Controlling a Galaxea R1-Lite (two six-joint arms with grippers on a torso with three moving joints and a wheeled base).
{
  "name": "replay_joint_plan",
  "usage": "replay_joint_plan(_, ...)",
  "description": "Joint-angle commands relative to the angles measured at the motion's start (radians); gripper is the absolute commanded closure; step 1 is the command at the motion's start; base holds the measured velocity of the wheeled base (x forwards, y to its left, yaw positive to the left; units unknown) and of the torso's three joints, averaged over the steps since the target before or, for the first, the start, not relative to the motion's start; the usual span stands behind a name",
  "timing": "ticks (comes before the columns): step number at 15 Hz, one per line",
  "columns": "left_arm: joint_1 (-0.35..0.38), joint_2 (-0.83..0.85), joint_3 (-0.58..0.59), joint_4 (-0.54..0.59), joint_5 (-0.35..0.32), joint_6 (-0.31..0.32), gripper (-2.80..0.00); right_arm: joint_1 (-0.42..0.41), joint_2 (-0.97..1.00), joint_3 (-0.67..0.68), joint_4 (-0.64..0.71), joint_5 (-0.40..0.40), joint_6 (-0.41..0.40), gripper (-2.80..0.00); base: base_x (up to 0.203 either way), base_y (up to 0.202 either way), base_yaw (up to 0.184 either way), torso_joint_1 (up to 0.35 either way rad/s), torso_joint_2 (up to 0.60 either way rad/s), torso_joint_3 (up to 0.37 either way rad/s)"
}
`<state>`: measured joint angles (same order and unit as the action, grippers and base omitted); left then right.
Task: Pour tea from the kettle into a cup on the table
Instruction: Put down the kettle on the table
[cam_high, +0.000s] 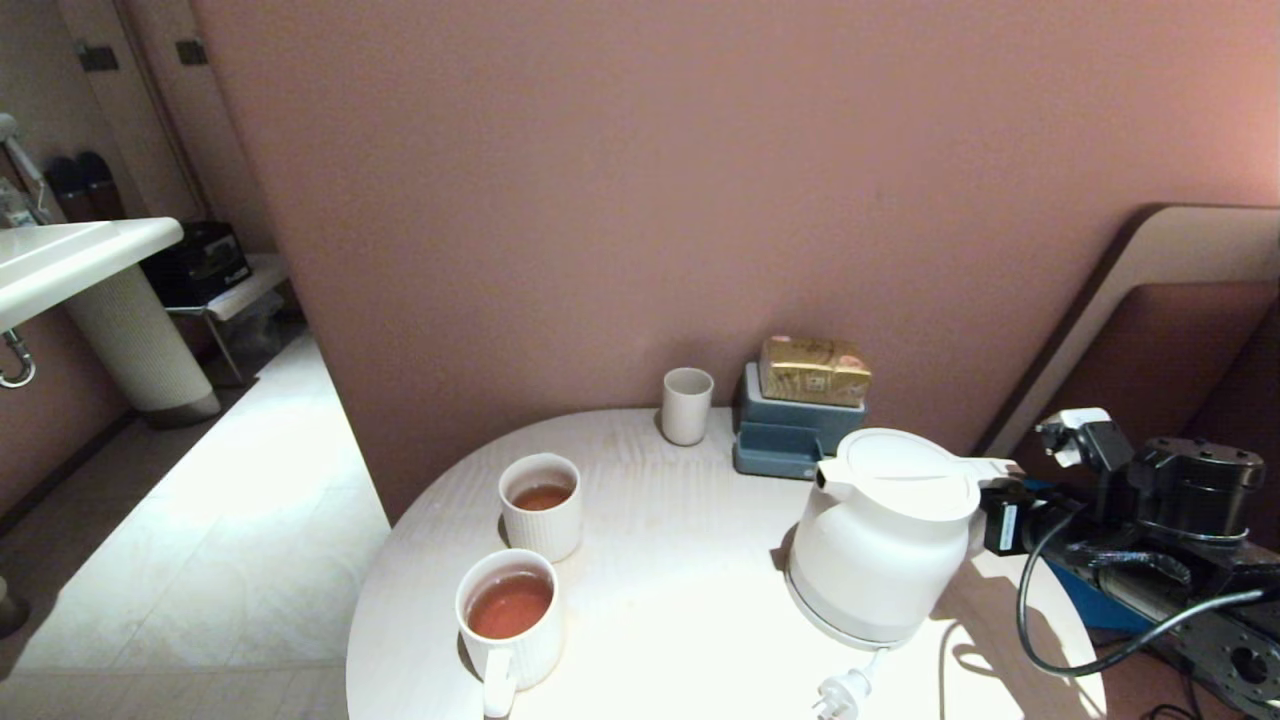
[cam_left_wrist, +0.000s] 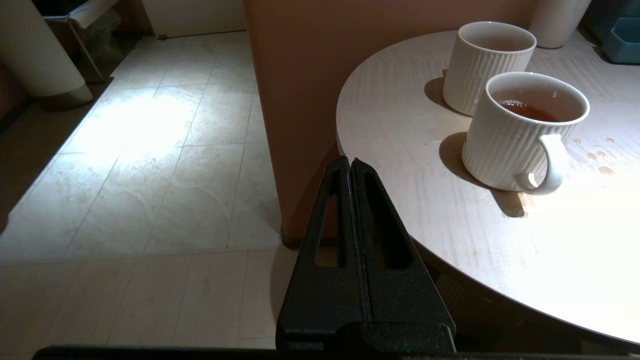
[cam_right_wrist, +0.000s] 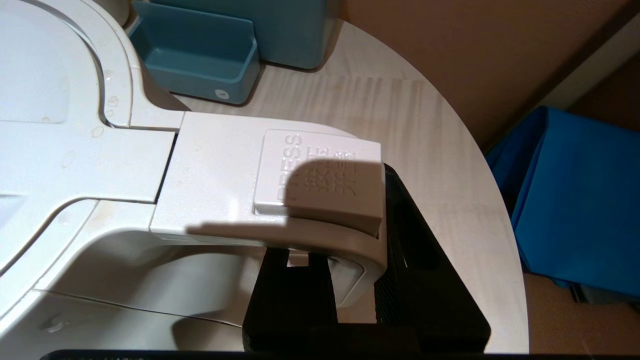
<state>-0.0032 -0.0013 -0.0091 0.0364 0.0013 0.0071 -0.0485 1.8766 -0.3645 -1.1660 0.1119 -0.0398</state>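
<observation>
The table (cam_high: 680, 600) carries everything, with its far edge against the wall, which keeps the storage items back and leaves the front free for pouring. The kettle (cam_high: 882, 535) sits toward the right edge, standing upright, its spout turned toward the cups; you appear to be at the lift or set-down stage, which I cannot tell apart. Your right hand (cam_right_wrist: 345, 280) is clamped on the kettle's handle just below the lid button, a sound hold for tipping. The blue box (cam_high: 795, 430) stands at the far edge. The mug (cam_high: 508, 620) near the front left edge and the ribbed cup (cam_high: 541, 505) behind it both hold tea; the small cup (cam_high: 687, 405) at the far edge looks unfilled. Drips mark the table beside the mug. Your left hand (cam_left_wrist: 351, 170) hangs closed off the left edge, empty.
</observation>
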Motion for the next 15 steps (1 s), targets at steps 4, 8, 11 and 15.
replay_joint_plan(4, 0.000, 0.001, 0.000, -0.001, 0.000, -0.001, 0.00, -0.008, 0.006, 0.003, -0.008, -0.003, -0.009, 0.00, 0.000, 0.000, 0.000, 0.000, 0.00, 0.000)
replay_joint_plan(8, 0.000, 0.001, 0.000, 0.000, 0.000, 0.000, 0.00, -0.008, 0.010, 0.017, -0.011, -0.001, -0.037, 0.00, 0.000, 0.000, 0.000, 0.000, 0.00, 0.000)
replay_joint_plan(11, 0.000, 0.001, 0.000, 0.000, 0.000, 0.001, 0.00, -0.008, 0.010, 0.018, -0.011, -0.001, -0.037, 0.00, 0.000, 0.000, 0.000, 0.000, 0.00, 0.000)
replay_joint_plan(15, 0.000, 0.001, 0.000, 0.000, 0.000, 0.001, 0.00, -0.008, 0.012, 0.011, -0.010, -0.003, -0.036, 0.00, 0.000, 0.000, 0.000, 0.000, 0.00, 0.000)
